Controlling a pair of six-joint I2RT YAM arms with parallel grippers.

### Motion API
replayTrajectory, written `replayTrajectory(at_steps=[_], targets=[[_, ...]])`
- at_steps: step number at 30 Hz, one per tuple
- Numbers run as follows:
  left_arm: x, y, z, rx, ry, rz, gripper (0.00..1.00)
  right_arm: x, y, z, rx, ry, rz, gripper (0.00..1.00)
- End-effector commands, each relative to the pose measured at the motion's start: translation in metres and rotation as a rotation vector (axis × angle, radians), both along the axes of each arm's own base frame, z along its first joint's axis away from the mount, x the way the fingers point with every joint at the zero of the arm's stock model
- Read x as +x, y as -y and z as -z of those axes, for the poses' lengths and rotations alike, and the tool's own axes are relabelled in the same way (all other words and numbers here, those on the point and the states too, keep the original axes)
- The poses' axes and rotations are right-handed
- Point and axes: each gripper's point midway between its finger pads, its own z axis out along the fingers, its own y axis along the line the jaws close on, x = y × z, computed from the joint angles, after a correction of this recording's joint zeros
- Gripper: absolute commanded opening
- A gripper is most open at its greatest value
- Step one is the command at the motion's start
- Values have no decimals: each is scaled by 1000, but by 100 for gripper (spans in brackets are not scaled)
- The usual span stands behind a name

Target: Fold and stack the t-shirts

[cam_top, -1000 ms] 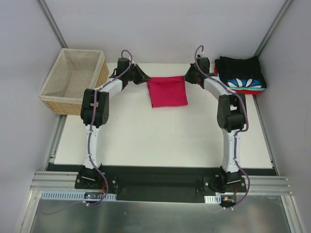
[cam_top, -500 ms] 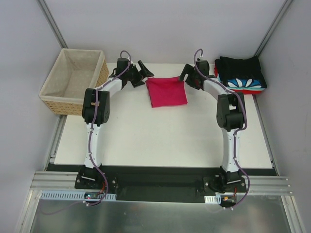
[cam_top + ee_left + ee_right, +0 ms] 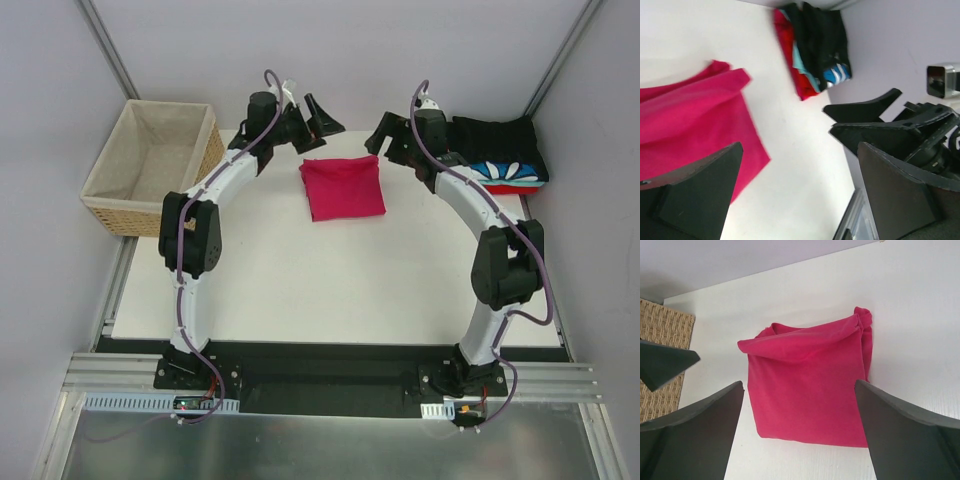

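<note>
Both arms are up and off the crimson-pink tee [image 3: 343, 188] now. The left gripper [image 3: 318, 128] and right gripper [image 3: 376, 138] are spread wide and empty, and the tee lies folded near the tabletop's [image 3: 330, 290] far edge.

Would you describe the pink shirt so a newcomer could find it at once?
On the white table, look to the middle of the far edge. The pink shirt lies there, folded into a rough square. Unlike the stack of black, patterned and red shirts in the far right corner, it is plain and lies alone.
</note>
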Motion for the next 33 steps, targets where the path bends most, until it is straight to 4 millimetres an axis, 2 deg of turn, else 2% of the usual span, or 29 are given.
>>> replayTrajectory(at_steps=[1,2,5,9,18,20,21,23,24,26,27,29,30,32,33], targets=[[-26,31,16,-70,-59,92,99,-9,16,-7,-29,26,32,97],[-27,34,24,-77,-76,96,99,-13,19,0,-34,11,36,97],[-29,42,65,-73,-135,102,99,-16,24,3,-34,5,41,96],[-34,41,109,-62,-203,89,99,-15,26,7,-33,-3,35,97],[-49,35,179,-29,-302,74,99,-13,20,26,-24,-46,16,97],[-54,37,185,-34,-309,82,99,-12,20,28,-19,-51,10,97],[-63,35,197,-27,-338,83,99,-12,18,28,-17,-51,4,97],[-75,38,202,-23,-349,87,99,-10,12,29,4,-63,-13,97],[-85,34,212,-20,-365,80,99,-10,9,31,13,-70,-19,97],[-98,33,213,-15,-369,76,99,-10,2,33,45,-87,-37,97],[-110,28,225,3,-393,65,99,-10,-1,38,52,-98,-41,97],[-123,25,226,12,-392,71,99,-12,-9,41,72,-111,-60,96],[-136,20,236,26,-422,69,99,-13,-14,45,85,-123,-70,97],[-147,19,237,26,-423,79,99,-17,-24,48,119,-142,-92,97],[-157,16,244,33,-446,82,99,-19,-27,51,126,-154,-98,97]])
